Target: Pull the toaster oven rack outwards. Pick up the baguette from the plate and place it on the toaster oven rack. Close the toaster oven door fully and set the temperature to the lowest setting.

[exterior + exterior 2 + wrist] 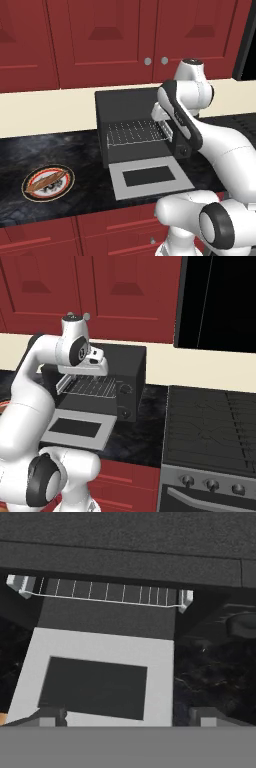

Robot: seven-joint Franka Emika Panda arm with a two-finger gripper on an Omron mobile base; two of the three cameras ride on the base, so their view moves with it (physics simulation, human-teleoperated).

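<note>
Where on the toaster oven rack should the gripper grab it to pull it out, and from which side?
Grip the front edge wire of the toaster oven rack, near its middle, coming from the front over the folded-down toaster oven door. That edge runs straight across the open cavity, thin enough for the open gripper to close on.

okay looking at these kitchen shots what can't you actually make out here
- Toaster oven control panel: left base view, the arm covers it.
- Plate and baguette: right base view, behind the arm, only a sliver of rim.
- Rack depth: hand view, only its front edge shows under the oven top.
- Door handle: hand view, cut by the bottom edge.
</note>
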